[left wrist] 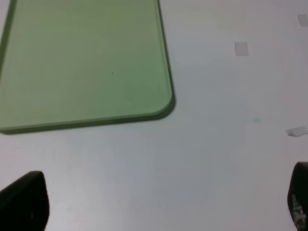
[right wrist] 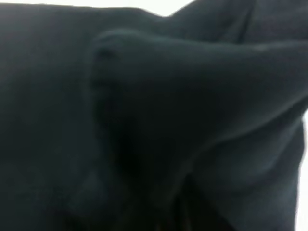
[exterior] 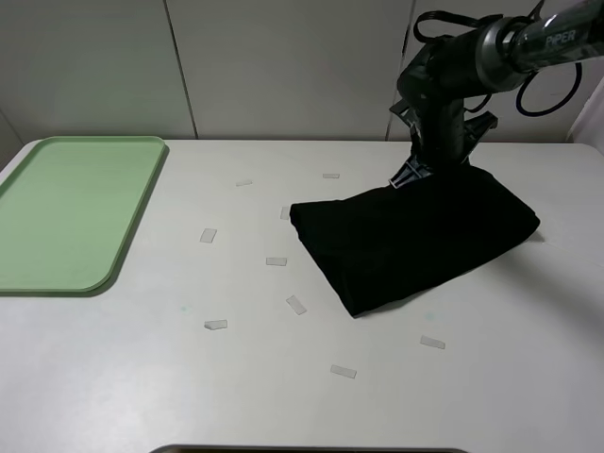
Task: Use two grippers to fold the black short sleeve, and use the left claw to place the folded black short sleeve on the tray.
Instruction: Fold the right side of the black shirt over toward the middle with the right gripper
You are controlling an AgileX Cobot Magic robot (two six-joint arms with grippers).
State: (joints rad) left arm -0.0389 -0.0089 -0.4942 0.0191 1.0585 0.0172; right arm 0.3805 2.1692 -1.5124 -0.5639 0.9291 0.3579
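Cloth of the folded black cotton short-sleeve shirt (exterior: 415, 241) rises at its far edge to the black right claw (exterior: 412, 177), which is clenched there and seems to pinch that edge; the rest of the shirt spreads from the claw toward the near side of the white table (exterior: 236, 396). The shirt lies as a compact slanted oblong, smooth, plain black on top, and in the right wrist view its bunched folds fill the picture. Small clear tape bits (exterior: 296, 304) lie left of the shirt. The pale green rectangular plastic tray (exterior: 66, 208) sits well apart on that side. The left claw (left wrist: 161, 202) hangs released, fingers (left wrist: 24, 202) spread wide, beside the tray's corner, away from the shirt.
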